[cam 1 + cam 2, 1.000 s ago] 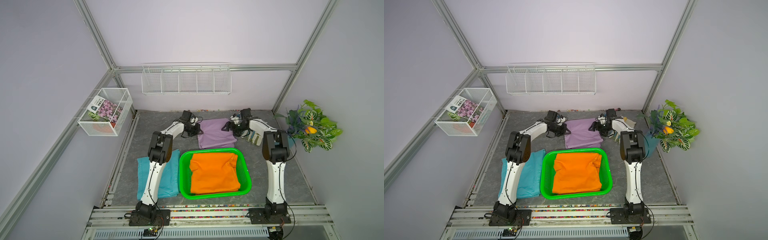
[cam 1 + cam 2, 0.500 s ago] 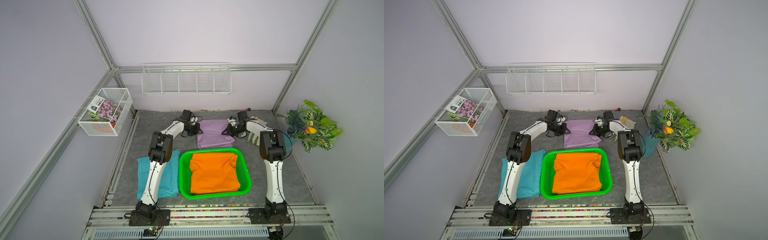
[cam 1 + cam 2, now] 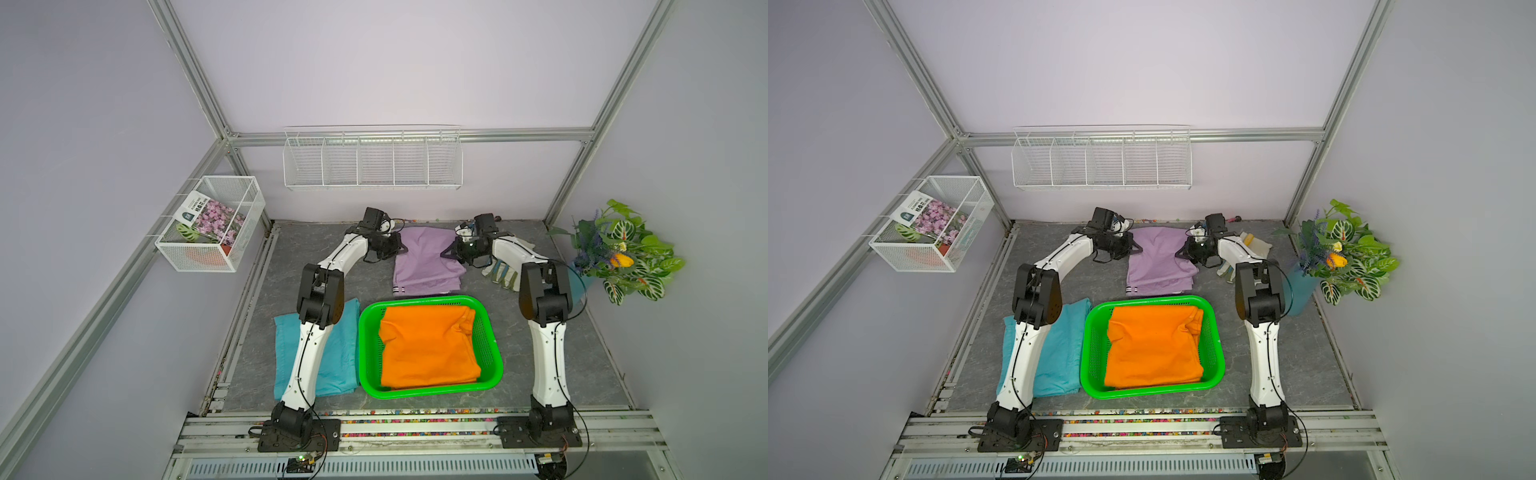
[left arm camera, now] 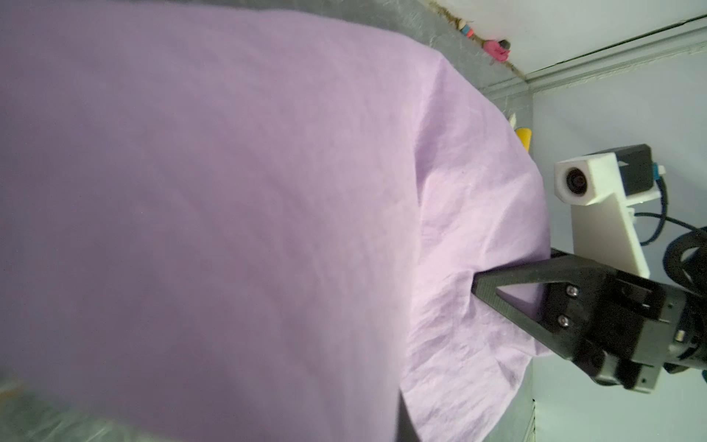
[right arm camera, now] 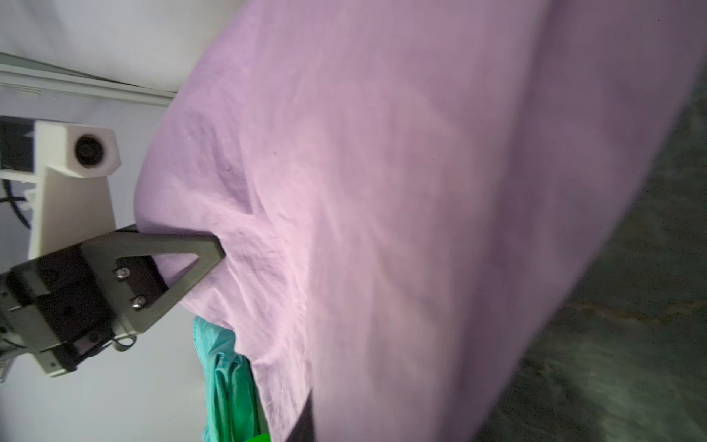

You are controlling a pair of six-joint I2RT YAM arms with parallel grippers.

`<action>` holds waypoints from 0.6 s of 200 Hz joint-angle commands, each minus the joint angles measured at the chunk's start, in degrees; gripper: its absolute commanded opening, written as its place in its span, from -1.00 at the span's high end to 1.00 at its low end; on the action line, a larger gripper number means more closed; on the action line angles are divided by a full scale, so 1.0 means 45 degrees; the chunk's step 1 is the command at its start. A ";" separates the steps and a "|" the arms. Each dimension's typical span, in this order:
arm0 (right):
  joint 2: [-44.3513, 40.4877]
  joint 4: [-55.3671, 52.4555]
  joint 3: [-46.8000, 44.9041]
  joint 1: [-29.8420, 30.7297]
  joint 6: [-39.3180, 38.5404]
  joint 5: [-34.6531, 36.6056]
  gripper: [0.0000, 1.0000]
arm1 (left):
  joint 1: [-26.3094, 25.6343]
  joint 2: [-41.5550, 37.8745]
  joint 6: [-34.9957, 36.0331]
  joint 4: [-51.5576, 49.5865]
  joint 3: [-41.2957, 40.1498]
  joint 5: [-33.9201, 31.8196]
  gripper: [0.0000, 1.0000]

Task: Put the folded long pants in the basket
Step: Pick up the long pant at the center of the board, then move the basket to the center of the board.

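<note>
Three pants, one basket and some extras; we list them as found.

- Orange pants [image 3: 428,345]: in the green basket [image 3: 368,345], covering most of its floor.
- Teal pants [image 3: 343,357]: flat on the grey mat [image 3: 598,353], just left of the basket, partly under the left arm [image 3: 311,357].
- Lilac pants [image 3: 424,262]: on the mat behind the basket, near edge close to its far rim.
- Gloves [image 3: 505,276]: right of the lilac pants, partly hidden by the right arm [image 3: 548,357].
- Plant [image 3: 623,257]: by the right wall, well apart.
- Wire shelf [image 3: 374,166] and wire bin [image 3: 212,232]: on the walls, above the mat.
- Left claw [image 3: 400,249]: pinched on the lilac pants' left edge.
- Right claw [image 3: 451,254]: pinched on their right edge.

In the wrist views we see the cloth puckered at each tip.
</note>
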 commanded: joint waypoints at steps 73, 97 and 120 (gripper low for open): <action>-0.2868 -0.0059 0.0818 0.0110 0.0670 -0.0094 1.00 | -0.0132 -0.2145 -0.1273 0.0619 0.0471 0.1161 1.00; -0.3399 -0.0240 0.0529 0.0135 0.0729 -0.0177 1.00 | -0.0132 -0.2517 -0.1751 0.0847 0.0457 0.1714 1.00; -0.4231 -0.0320 -0.0079 0.0159 0.0632 -0.0056 1.00 | -0.0134 -0.3003 -0.1918 0.0632 0.0383 0.2041 1.00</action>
